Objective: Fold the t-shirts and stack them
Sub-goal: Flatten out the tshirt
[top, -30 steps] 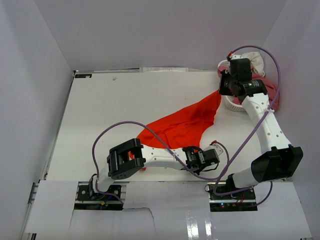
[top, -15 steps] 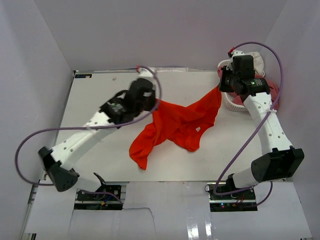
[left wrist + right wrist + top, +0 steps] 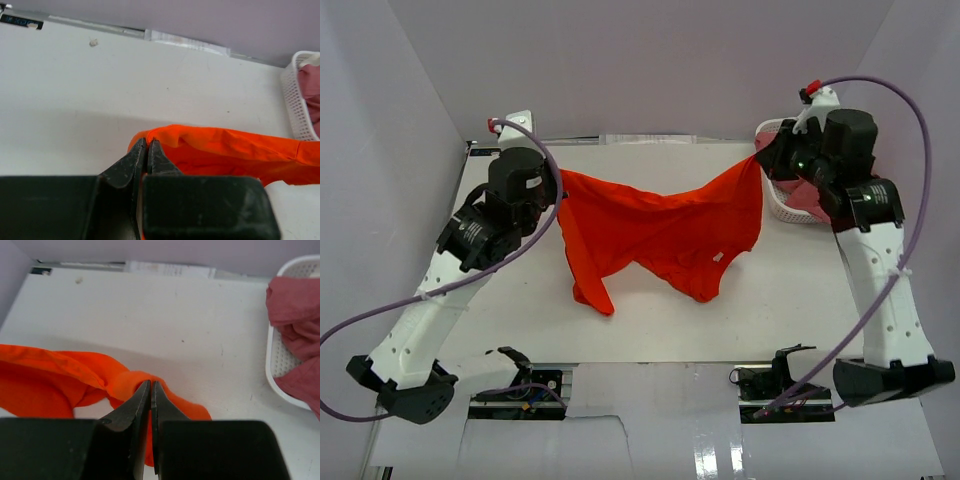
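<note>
One unreadable white label (image 3: 718, 258) on orange-red t-shirt (image 3: 655, 222)

The orange t-shirt (image 3: 660, 225) hangs stretched across the table (image 3: 650, 330), blocking the middle. Nearer than the shirt the surface lies bare. The basket (image 3: 782, 208) stands at its right end.
</note>
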{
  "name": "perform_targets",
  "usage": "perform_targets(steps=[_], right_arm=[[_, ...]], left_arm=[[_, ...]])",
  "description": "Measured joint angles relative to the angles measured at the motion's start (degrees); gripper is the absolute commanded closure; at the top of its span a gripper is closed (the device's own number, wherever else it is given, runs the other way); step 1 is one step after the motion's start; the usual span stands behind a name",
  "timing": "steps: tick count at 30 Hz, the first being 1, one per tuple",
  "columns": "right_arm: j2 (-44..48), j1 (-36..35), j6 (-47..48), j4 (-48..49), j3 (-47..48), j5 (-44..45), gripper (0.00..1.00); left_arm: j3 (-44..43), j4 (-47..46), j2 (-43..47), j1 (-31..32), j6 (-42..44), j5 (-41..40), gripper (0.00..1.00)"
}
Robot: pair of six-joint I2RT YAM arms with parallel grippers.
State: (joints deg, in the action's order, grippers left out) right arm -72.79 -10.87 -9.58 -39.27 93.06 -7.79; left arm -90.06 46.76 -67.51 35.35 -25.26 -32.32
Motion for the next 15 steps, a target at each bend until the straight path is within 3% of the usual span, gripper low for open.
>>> perform_targets(steps=[9,15], right_arm=[[17.09,0.0,0.02,-0.24,9.44,-13.79,0.92],[30.16,0.11,1.05,5.33,9.07,-20.5,0.92]], left_arm=[[0.61,-8.66,16.92,0.0,5.18,8.2,1.0],[7.72,-17.05,29.79,0.0,7.34,13.09,1.0]])
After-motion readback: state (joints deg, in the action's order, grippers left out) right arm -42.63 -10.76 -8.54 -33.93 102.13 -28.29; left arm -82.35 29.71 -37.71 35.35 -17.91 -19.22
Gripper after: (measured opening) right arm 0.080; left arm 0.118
